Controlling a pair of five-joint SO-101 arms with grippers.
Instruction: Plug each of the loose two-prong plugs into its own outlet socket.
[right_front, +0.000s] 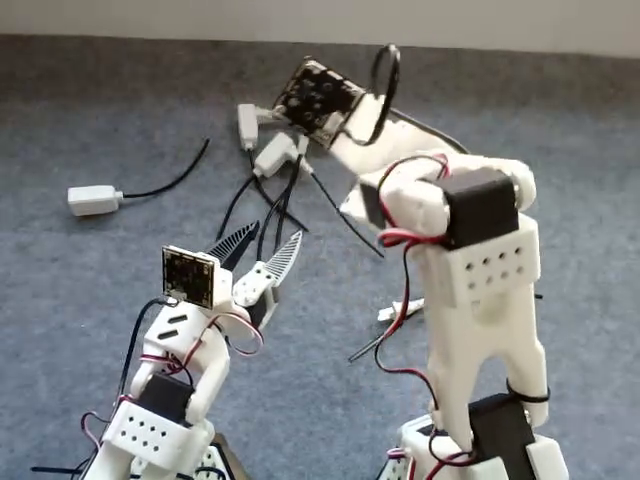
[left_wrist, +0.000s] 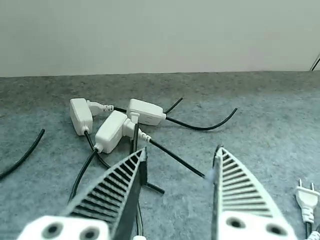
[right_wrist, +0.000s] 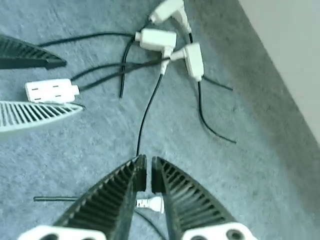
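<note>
Your left gripper (left_wrist: 181, 150) hangs with its ribbed fingers spread wide above the grey carpet (left_wrist: 260, 100). It faces three white sockets (left_wrist: 112, 131) bunched together amid crossing black cords (left_wrist: 195, 128). Toward the right arm's side, two loose two-prong plugs lie on the carpet, untouched. Your right gripper (right_wrist: 148, 160) sits above those plugs, fingers pressed almost together with a sliver of gap between them, pinching nothing. A fourth socket (right_front: 93, 200) lies well apart from the bunch, its slotted face turned up, and a fifth lies far off to the left.

Outlet sockets (right_wrist: 50, 90) (right_wrist: 157, 39) (right_wrist: 192, 60) (right_wrist: 167, 10): five. Loose plugs (right_front: 398, 311): two. Arms (right_front: 190, 350) (right_front: 480, 260): two.
</note>
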